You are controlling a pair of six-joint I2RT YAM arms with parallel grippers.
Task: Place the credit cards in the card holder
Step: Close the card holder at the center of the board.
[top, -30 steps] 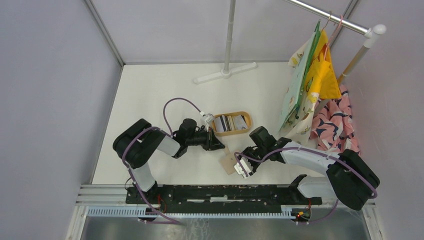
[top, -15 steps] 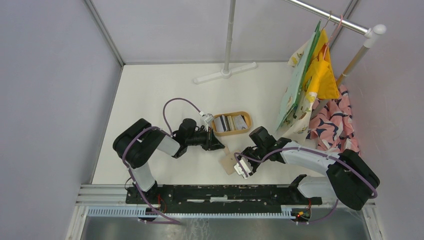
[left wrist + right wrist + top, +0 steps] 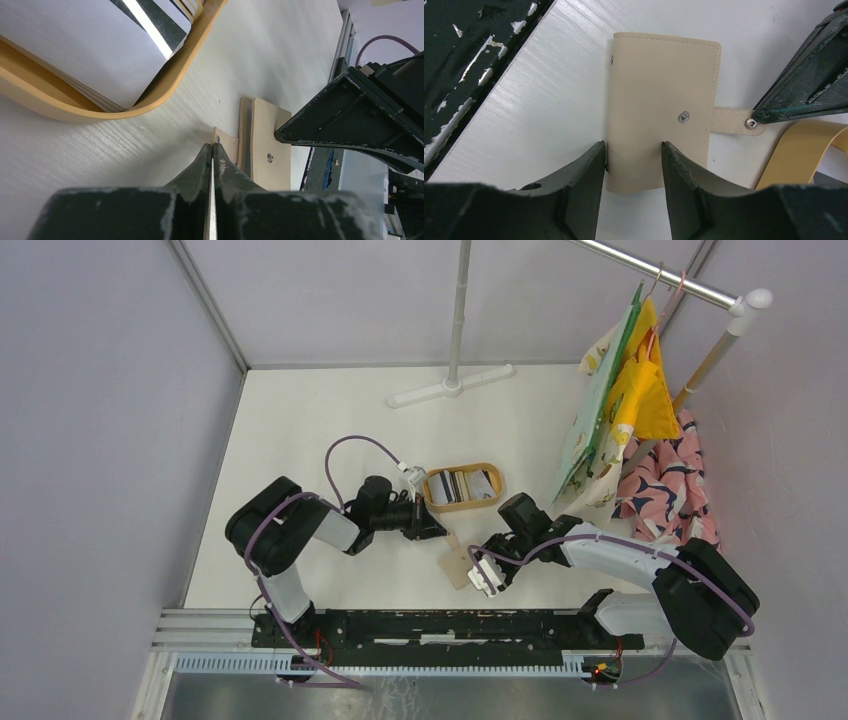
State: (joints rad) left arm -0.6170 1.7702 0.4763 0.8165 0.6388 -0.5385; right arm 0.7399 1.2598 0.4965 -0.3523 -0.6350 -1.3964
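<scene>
Opening seems the step: left hand [image 3: 212, 150] pinches closed on the snap tab [image 3: 731, 121] of the folded beige card holder [image 3: 659, 95] on the white tabletop [image 3: 549, 110], right hand [image 3: 634, 150] half-open astride it, striped plastic credit cards [image 3: 85, 45] in the oval wooden tray [image 3: 165, 95]; next, the flap needs peeling back.

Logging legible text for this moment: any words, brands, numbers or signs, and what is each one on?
No readable text in any view.
credit cards in the wooden tray: stripes only, no legible print.
card holder: plain, just a snap button.
hanging fabrics: printed pictures only, too small to show any lettering.
</scene>
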